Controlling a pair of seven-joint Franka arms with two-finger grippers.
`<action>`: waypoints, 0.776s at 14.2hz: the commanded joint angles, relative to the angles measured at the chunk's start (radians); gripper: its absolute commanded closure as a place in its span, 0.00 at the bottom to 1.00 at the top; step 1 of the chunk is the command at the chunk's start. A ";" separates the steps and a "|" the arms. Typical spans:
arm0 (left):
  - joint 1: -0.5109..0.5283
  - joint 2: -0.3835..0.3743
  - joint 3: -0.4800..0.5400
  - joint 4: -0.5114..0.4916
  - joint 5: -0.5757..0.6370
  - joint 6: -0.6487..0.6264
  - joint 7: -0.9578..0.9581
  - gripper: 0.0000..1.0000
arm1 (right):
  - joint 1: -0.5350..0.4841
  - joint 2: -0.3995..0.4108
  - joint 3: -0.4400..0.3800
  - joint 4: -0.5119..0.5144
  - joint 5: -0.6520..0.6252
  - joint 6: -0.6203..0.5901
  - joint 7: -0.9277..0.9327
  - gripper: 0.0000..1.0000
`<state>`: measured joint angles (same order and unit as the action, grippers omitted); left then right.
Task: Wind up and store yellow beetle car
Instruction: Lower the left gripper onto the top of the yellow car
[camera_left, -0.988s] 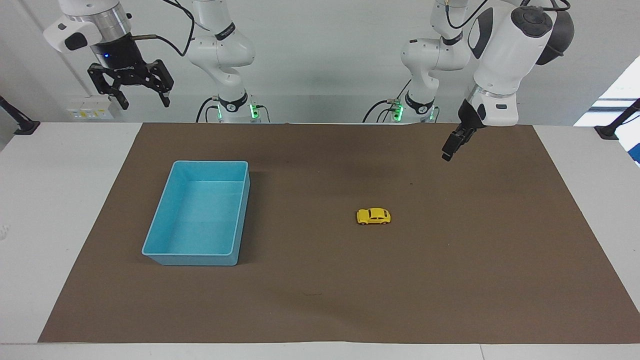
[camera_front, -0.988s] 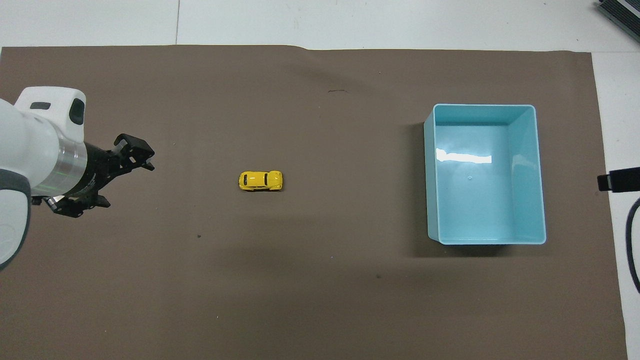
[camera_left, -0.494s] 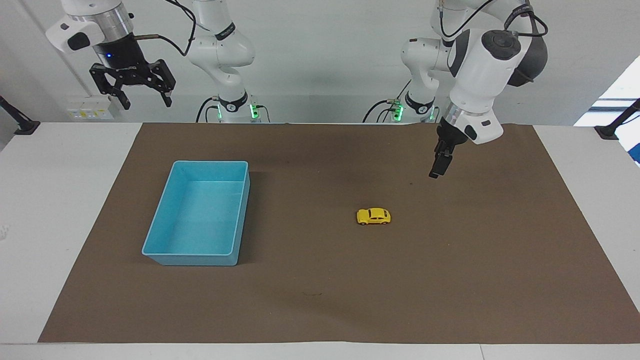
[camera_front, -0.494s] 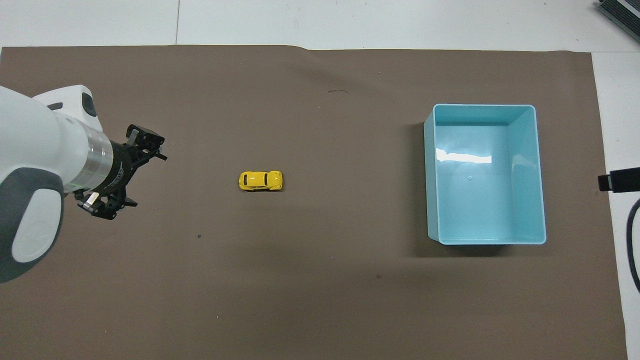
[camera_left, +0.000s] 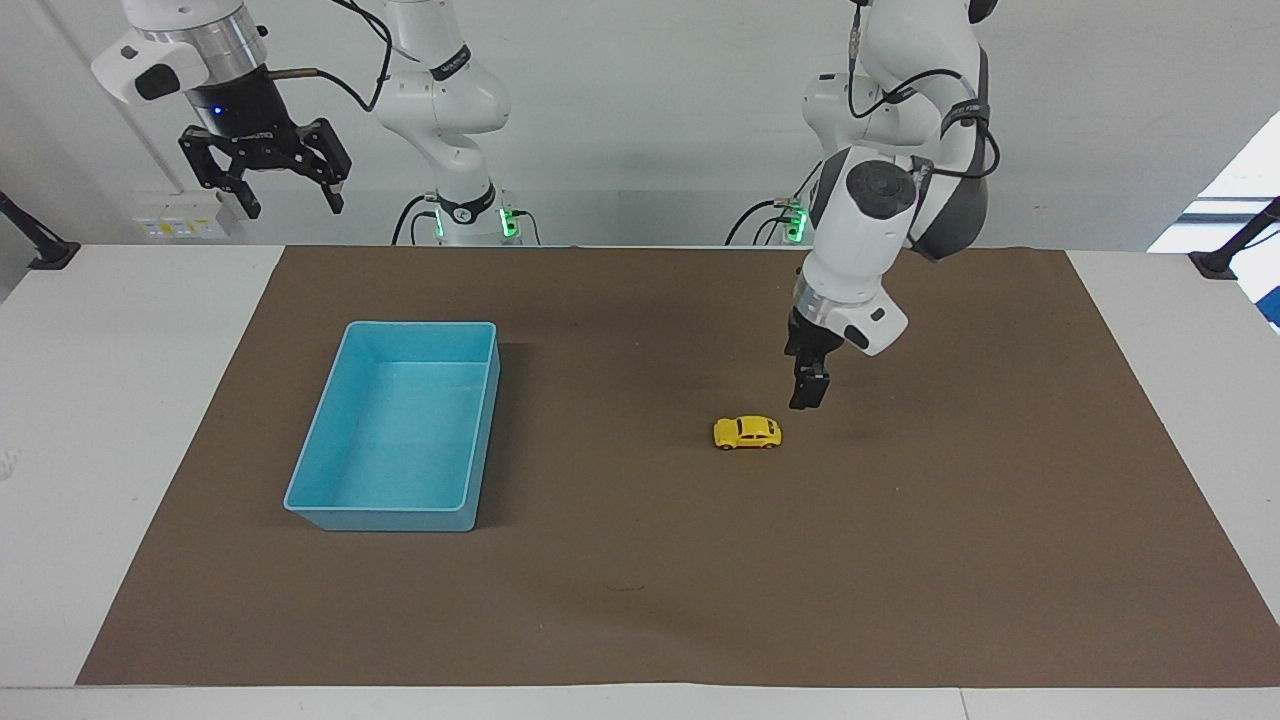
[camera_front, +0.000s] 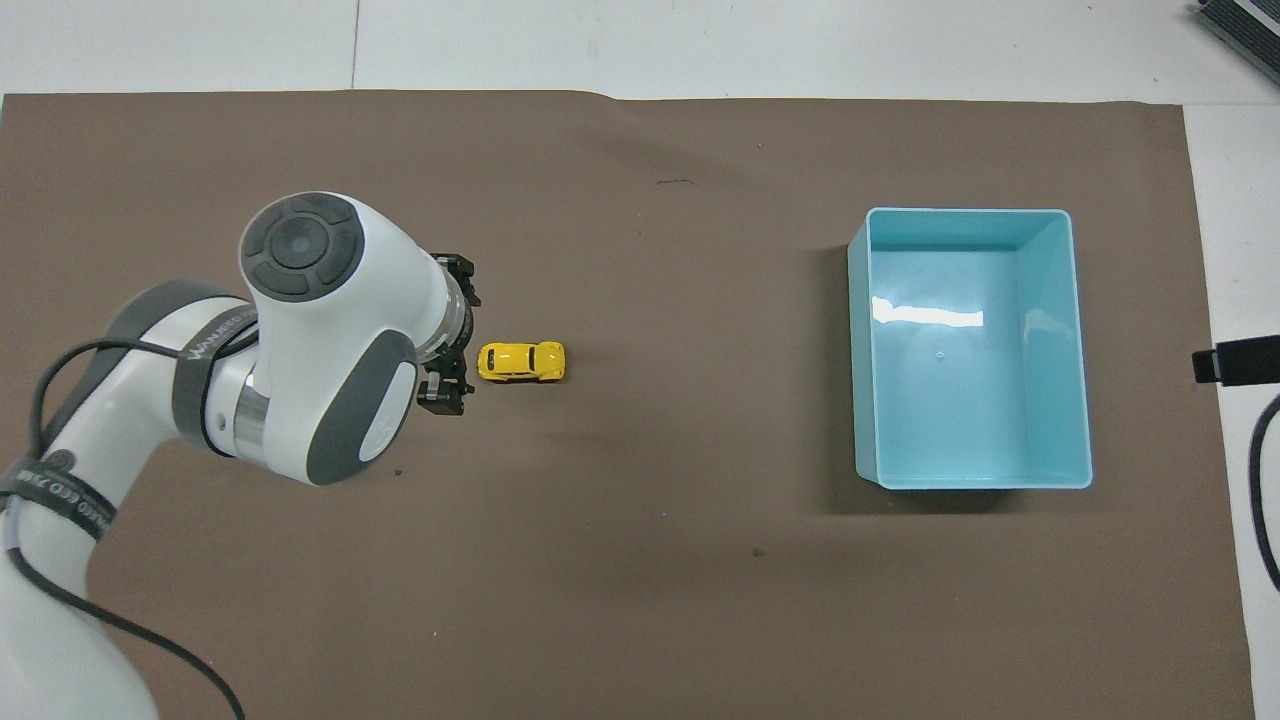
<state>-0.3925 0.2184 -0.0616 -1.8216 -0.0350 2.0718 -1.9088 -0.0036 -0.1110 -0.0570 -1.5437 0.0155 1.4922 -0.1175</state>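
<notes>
Nothing done yet. Yellow beetle car (camera_left: 747, 432) on the brown mat, just below and beside left gripper (camera_left: 806, 397) (fingers apart, empty). Right gripper (camera_left: 264, 190) parked high, spread, waiting. Blue bin (camera_left: 318, 458) empty. Left: grasp, wind, store.

yellow beetle car (camera_left: 747, 432), light-blue bin (camera_left: 320, 505), brown mat (camera_left: 700, 600)

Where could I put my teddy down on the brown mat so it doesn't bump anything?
The brown mat is bare between the yellow beetle car and the blue bin, and along the edge farthest from the robots. It is crowded right by the car, where the open left gripper hangs. The right gripper waits, open.
</notes>
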 joint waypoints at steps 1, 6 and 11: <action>-0.029 0.038 0.019 -0.004 0.004 0.057 -0.082 0.00 | -0.003 -0.010 0.006 0.000 -0.014 -0.017 0.009 0.00; -0.037 0.091 0.019 -0.053 0.004 0.171 -0.186 0.00 | -0.003 -0.010 0.006 0.000 -0.014 -0.017 0.009 0.00; -0.052 0.142 0.019 -0.064 0.004 0.234 -0.213 0.00 | -0.003 -0.010 0.006 0.000 -0.014 -0.017 0.009 0.00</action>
<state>-0.4188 0.3575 -0.0599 -1.8667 -0.0350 2.2689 -2.0981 -0.0036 -0.1110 -0.0570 -1.5437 0.0155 1.4922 -0.1175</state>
